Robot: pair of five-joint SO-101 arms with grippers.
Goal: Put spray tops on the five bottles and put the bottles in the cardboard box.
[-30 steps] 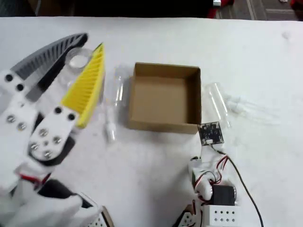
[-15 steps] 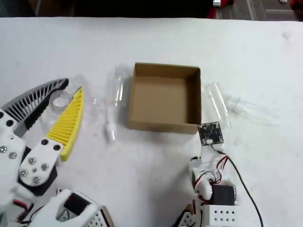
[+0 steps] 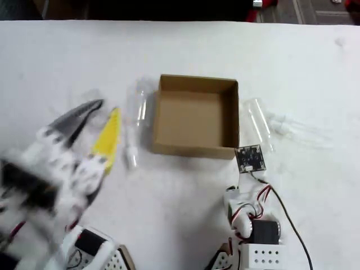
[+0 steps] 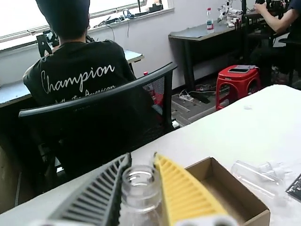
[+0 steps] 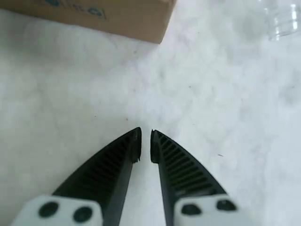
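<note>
Left wrist view has a clear bottle (image 4: 141, 188) standing between the grey and yellow fingers of the left gripper (image 4: 142, 161), which is closed against it just below the neck. The mouth is open, with no spray top on it. In the high view this gripper (image 3: 107, 108) sits to the left of the cardboard box (image 3: 194, 149), well apart from it; the bottle is hard to make out there, so I cannot say how high it is off the bench (image 3: 185, 50).

The box looks empty. A second bottle (image 3: 138, 109) lies just beside its left wall and a third bottle (image 3: 256, 124) just beside its right wall, with what appear to be clear spray tops (image 3: 289, 129) farther right. The right gripper (image 5: 146, 141) hangs low over the bench near a box corner, its fingers all but touching and holding nothing.

I judge that putting the bottle in the box is the step in hand. The main risk is the smooth plastic twisting or slipping in the grip as the bottle is carried over.
</note>
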